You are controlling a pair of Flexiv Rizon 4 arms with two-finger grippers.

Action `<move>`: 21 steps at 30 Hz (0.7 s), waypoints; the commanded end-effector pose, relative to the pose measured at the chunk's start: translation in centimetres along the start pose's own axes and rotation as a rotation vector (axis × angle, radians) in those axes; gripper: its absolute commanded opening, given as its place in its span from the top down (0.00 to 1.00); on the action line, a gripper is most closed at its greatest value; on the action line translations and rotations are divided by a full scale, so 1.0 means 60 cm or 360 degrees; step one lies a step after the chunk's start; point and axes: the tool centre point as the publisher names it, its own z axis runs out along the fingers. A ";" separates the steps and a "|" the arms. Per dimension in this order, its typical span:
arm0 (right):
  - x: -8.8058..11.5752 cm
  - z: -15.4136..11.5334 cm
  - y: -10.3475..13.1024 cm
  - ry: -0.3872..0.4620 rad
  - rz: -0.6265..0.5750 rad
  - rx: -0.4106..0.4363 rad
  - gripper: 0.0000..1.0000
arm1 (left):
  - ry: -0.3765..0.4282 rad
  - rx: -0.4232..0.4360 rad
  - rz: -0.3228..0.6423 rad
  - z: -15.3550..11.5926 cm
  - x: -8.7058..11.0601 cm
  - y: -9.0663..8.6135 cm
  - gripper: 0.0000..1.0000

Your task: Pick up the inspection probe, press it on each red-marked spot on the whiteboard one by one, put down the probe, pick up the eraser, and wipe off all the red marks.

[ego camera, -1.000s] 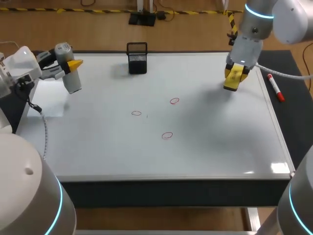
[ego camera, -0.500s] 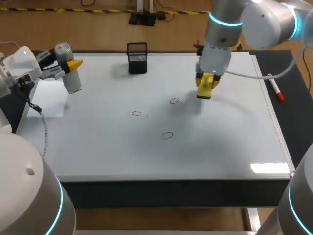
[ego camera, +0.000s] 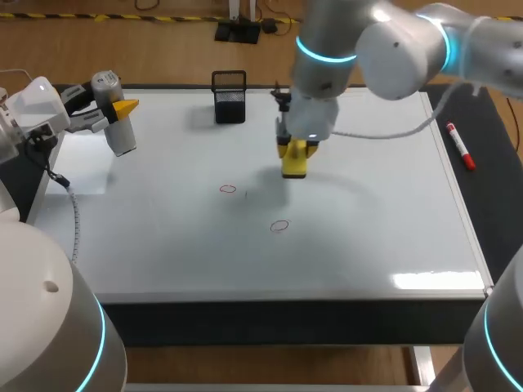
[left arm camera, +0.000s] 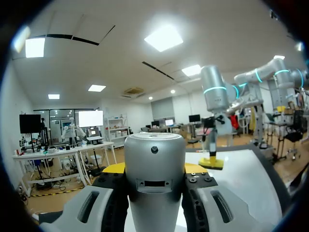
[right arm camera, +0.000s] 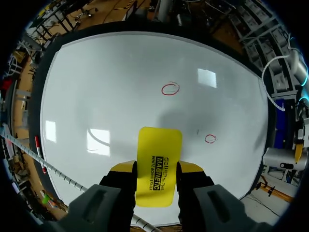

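My right jaws, clamped on the eraser (ego camera: pixel 294 161), have swept from the whiteboard's (ego camera: pixel 368 237) far-right corner to mid-board. One mark is now hidden; the left mark (ego camera: pixel 228 189) and near mark (ego camera: pixel 279 226) await. Left jaws grip the probe (ego camera: pixel 116 122) at the far-left edge.

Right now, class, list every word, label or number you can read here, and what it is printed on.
"MAGNETIC": on the yellow eraser in the right claw.
"WHITE BOARD ERASER": smaller line under it, same eraser.
A tiny line above them is too small to read.
The probe in the left claw shows no writing.
The red rings on the whiteboard are marks, not words.
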 end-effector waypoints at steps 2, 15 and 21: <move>-0.074 0.025 0.019 0.0043 -0.0038 -0.0008 1.00 | -0.0004 0.0003 0.0002 0.001 0.001 -0.001 1.00; -0.208 0.056 0.062 -0.0025 -0.0237 -0.0045 1.00 | -0.0004 0.0003 0.0002 0.001 0.001 -0.001 1.00; -0.244 0.068 0.064 -0.0030 -0.0292 -0.0050 1.00 | -0.0004 0.0003 0.0002 0.001 0.001 -0.001 1.00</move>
